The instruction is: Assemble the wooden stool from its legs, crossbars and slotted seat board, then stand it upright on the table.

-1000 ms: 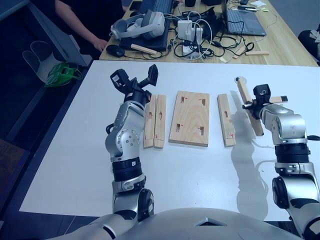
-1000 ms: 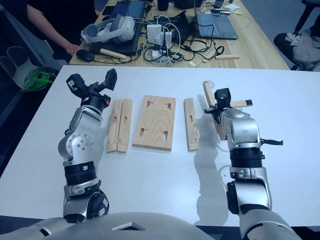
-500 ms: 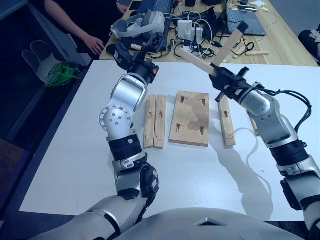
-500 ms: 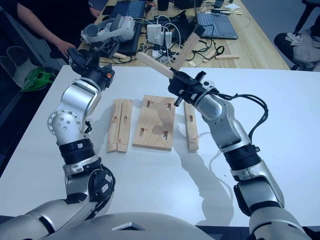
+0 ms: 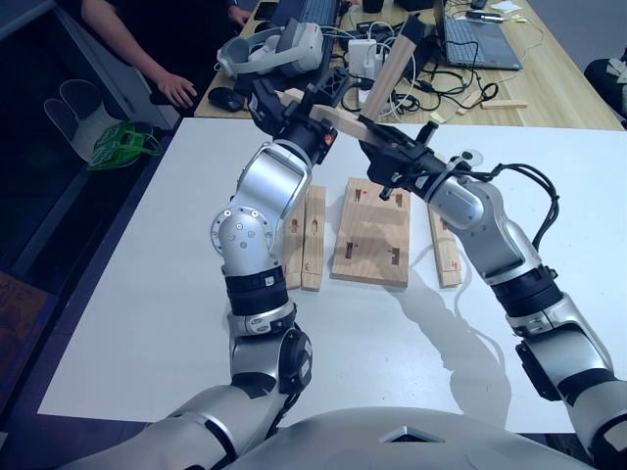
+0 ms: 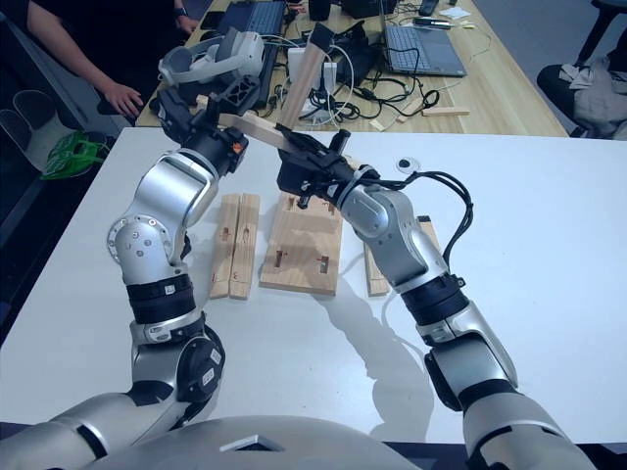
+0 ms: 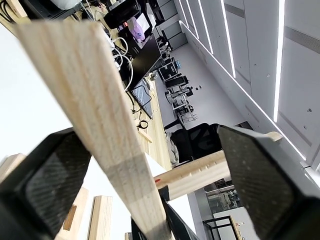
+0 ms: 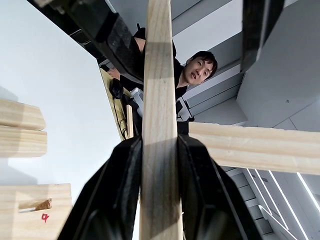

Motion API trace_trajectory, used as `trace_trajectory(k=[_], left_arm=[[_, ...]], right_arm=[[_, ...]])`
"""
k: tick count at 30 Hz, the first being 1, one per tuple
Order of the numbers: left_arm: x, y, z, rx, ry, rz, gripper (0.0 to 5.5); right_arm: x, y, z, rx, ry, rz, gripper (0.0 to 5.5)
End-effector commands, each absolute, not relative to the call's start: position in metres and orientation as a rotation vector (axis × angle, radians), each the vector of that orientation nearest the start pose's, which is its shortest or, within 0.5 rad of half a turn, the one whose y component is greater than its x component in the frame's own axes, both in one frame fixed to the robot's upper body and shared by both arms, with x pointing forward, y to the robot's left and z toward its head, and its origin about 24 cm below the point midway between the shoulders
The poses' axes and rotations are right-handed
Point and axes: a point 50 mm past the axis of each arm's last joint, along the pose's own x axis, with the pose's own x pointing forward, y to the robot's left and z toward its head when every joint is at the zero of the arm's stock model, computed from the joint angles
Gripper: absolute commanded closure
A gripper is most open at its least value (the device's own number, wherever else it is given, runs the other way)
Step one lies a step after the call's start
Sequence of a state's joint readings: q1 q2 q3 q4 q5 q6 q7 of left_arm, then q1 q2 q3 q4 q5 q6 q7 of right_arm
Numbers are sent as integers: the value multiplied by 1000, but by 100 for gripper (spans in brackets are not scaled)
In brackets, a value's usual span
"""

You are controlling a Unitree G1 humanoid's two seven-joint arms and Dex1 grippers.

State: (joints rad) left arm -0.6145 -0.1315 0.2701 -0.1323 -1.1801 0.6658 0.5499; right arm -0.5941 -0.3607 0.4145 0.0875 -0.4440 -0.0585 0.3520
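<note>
The right gripper (image 8: 159, 144) is clamped tight on a pale wooden bar (image 5: 338, 117), taking it near one end. The bar's other end reaches into the left gripper (image 7: 150, 145), whose black fingers (image 7: 55, 180) stand wide apart. The bar passes between them, close against one finger and well apart from the other. A second pale wooden bar (image 5: 397, 59) crosses the first near the right gripper and slants upward. Both bars hang in the air above the far part of the white tabletop (image 5: 147, 294).

Below them a flat rectangular wooden seat board (image 5: 367, 235) lies flat about midway between the left and right edges, nearer the far edge. Its four rectangular slots (image 5: 395, 257) face up. Two slotted wooden legs (image 5: 304, 240) lie side by side, touching, just beside the board on its left. A third slotted wooden leg (image 5: 446, 259) lies just beside the board on its right, partly under the right arm.

White tabletop surface stretches from these parts to the near edge and out to both side edges. Past the far edge stands a wooden desk (image 5: 558, 88) carrying cables and laptops.
</note>
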Motion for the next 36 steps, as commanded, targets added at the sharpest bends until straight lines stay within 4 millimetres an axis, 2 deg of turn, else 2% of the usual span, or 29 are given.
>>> trace_trajectory(k=[1, 5, 15, 26, 27, 33, 36], left_arm=[[315, 75, 187, -1181, 261, -255, 186], [315, 74, 187, -1198, 277, -240, 268], [315, 75, 190, -1224, 287, -193, 415], [317, 77, 197, -1244, 252, -179, 428], [318, 78, 197, -1244, 248, -175, 429], [320, 84, 202, -1239, 196, -154, 448], [323, 93, 206, -1165, 128, -136, 448]], right_arm=[[318, -71, 152, -1054, -450, 680, 454], [318, -72, 150, -1067, -454, 675, 454], [318, -72, 149, -1080, -462, 676, 454], [318, -70, 148, -1088, -459, 699, 454], [318, -70, 147, -1087, -450, 710, 417], [315, -72, 142, -1094, -399, 773, 325], [311, -79, 140, -1084, -332, 848, 277]])
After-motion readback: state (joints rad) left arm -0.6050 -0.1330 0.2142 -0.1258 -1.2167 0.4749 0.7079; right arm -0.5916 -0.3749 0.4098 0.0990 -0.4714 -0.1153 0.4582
